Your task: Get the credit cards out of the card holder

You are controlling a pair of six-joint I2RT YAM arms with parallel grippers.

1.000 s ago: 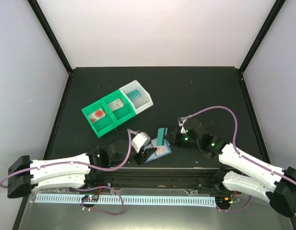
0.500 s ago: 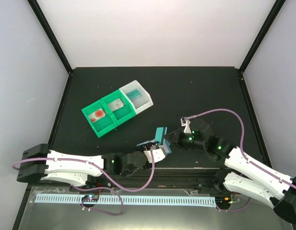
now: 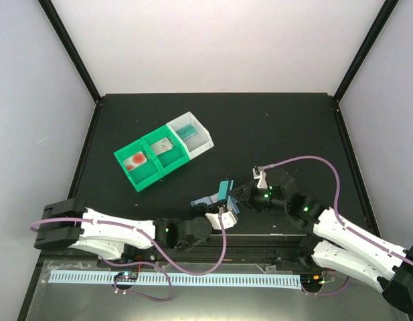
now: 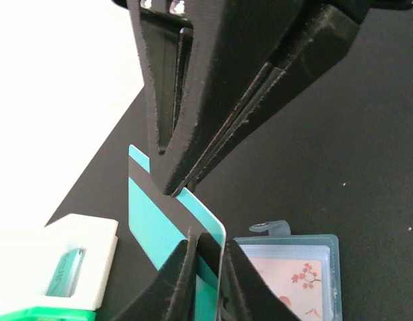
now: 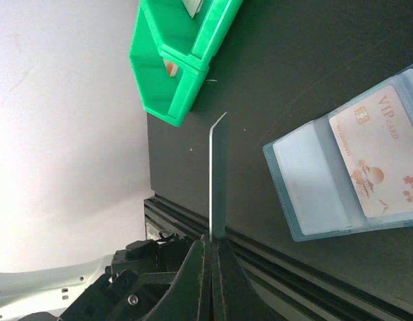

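Note:
The teal card (image 3: 224,189) with a black stripe stands on edge above the table, clear of the holder. My right gripper (image 3: 235,194) is shut on one end of it, seen edge-on in the right wrist view (image 5: 218,174). My left gripper (image 3: 221,206) has come up from the near side. In the left wrist view its jaws (image 4: 207,244) stand narrowly apart around the card's (image 4: 152,214) lower part, just below the right fingers (image 4: 213,100). The slate-blue card holder (image 5: 306,180) lies open on the table. The pale blossom-print card (image 5: 380,154) is still in one sleeve.
Green trays (image 3: 149,160) and a white tray (image 3: 191,134) stand in a row at the back left, each with a small item inside. The table's front rail runs just behind the left wrist. The holder also shows in the top view (image 3: 205,200).
My left arm has swung away from the holder's left side to the near side, and its gripper now points up at the teal card. My right gripper has held the card almost still.

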